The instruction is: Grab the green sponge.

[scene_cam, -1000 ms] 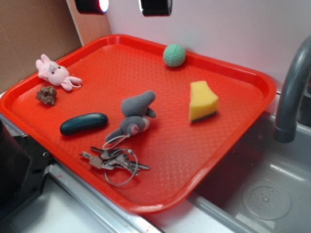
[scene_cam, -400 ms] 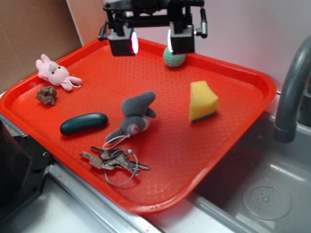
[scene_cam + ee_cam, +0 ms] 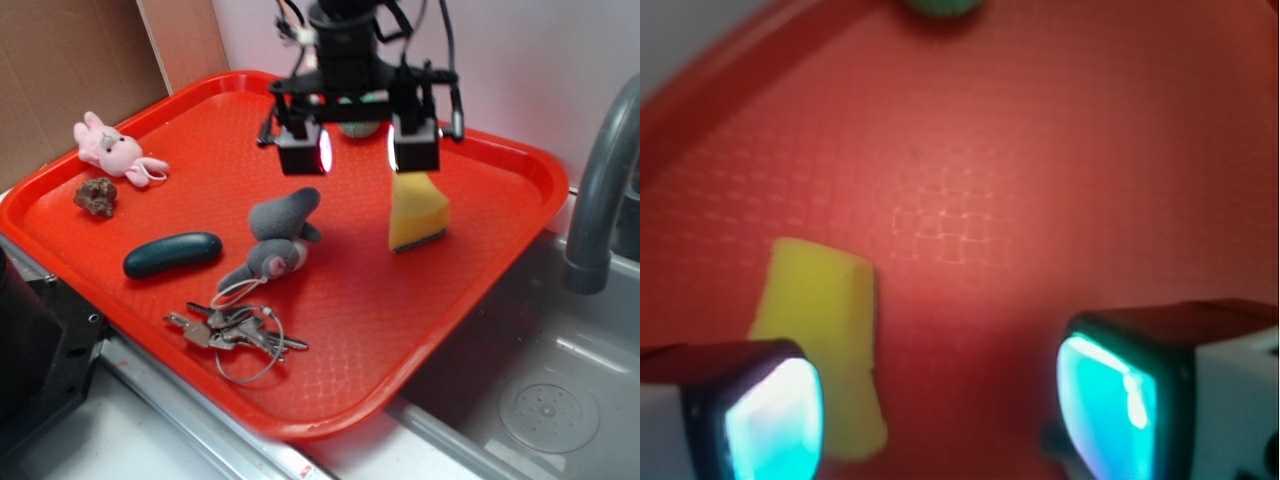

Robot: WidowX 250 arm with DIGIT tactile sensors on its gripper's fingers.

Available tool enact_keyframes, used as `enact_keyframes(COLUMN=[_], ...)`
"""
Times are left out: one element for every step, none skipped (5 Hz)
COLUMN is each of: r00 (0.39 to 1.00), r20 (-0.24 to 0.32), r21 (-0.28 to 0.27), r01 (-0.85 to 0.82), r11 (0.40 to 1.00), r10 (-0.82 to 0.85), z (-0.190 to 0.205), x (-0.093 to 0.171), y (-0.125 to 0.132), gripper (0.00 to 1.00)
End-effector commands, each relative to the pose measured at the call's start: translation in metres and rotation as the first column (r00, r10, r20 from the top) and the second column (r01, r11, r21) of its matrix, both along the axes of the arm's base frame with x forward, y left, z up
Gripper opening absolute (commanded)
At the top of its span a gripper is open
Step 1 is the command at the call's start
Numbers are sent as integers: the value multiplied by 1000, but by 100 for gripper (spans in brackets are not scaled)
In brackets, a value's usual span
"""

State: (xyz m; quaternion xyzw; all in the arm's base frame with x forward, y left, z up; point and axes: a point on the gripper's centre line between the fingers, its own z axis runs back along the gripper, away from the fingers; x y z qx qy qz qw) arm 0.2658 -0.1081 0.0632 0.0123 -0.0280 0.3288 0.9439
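Green sponge [image 3: 418, 212] top seemingly behind hand [image 3: 358, 150]

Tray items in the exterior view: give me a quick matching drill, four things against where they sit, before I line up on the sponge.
Things:
1. yellow sponge
2. pink bunny toy
3. keys
4. gripper

Places:
A. near front edge of the tray
B. far left corner
C. open, above the tray middle
D. right side, one finger just over it

Pairs: 1-D, 2-B, 3-A, 4-C
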Motion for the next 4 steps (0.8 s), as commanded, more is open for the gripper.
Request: enact_keyframes(r00=[1000,998,997,999], r20=[-17,-59,-70,-9], r21=[-51,-79,-86,-42], r01=[3,-5,-15,47], r11=[999,997,996,998], r10=[-4,1,9,-47], z=[-15,-25,-19,10], x=[42,45,49,37], y=[-12,-18,-16,-11], gripper=[100,100,0,0])
